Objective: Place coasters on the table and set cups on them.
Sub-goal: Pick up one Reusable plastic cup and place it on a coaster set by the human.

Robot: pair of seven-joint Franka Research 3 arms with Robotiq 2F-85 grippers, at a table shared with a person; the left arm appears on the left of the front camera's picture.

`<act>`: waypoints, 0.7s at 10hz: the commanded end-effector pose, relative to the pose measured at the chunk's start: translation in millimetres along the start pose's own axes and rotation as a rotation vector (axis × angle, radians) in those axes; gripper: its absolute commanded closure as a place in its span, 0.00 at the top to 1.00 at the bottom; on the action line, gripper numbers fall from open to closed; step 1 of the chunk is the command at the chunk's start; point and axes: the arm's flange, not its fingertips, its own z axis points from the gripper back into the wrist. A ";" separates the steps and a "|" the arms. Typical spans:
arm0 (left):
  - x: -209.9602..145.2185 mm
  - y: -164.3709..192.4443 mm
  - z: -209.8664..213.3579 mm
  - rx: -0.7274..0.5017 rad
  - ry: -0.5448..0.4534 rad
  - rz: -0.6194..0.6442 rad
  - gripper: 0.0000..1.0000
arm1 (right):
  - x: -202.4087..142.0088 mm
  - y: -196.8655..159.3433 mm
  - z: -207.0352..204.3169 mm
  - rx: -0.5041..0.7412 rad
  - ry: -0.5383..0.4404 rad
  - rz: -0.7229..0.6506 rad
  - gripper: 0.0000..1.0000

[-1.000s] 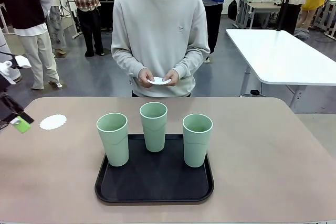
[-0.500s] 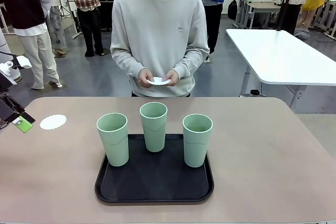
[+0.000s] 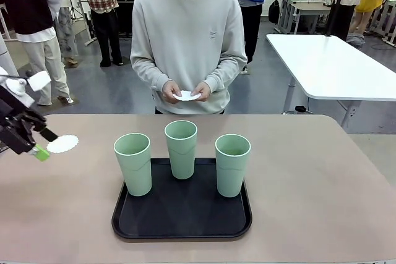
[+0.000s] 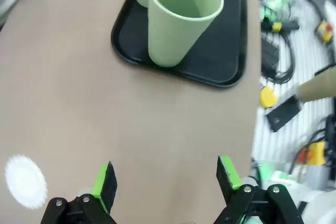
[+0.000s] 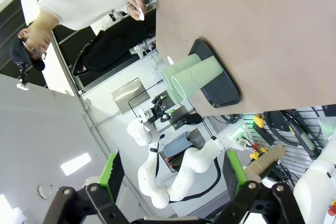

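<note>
Three pale green cups (image 3: 133, 164) (image 3: 180, 149) (image 3: 232, 165) stand upright on a black tray (image 3: 179, 227) in the middle of the tan table (image 3: 309, 177). One white lacy coaster (image 3: 62, 144) lies on the table at the far left. My left gripper (image 3: 46, 144) hovers open just left of that coaster, holding nothing. The left wrist view has the open fingers (image 4: 105, 182) over bare table, the coaster (image 4: 25, 181) to their left and a cup (image 4: 181, 17) ahead. The person holds more coasters (image 3: 187, 96) in both hands. My right gripper (image 5: 173, 174) is open and empty, away from the table (image 5: 252, 24).
The person stands at the far edge behind the tray. A white table (image 3: 334, 66) stands beyond the far right corner. Cables and small tools (image 4: 283, 19) lie off the table's side in the left wrist view. Bare tabletop lies on both sides of the tray.
My left gripper has come in from the left edge toward the coaster and turned its fingers. The cups, tray and person's hands have not moved.
</note>
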 end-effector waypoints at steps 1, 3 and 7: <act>4.5 2.1 -45.2 -0.023 -0.105 -0.196 1.00 | 0.5 0.3 0.7 0.003 -0.012 0.003 1.00; 5.3 -1.1 -66.2 -0.113 -0.251 -0.346 1.00 | 0.5 0.3 0.7 0.003 -0.012 0.003 1.00; -3.8 3.8 -94.1 -0.123 -0.484 -0.466 1.00 | 0.5 0.3 0.7 0.003 -0.012 0.003 1.00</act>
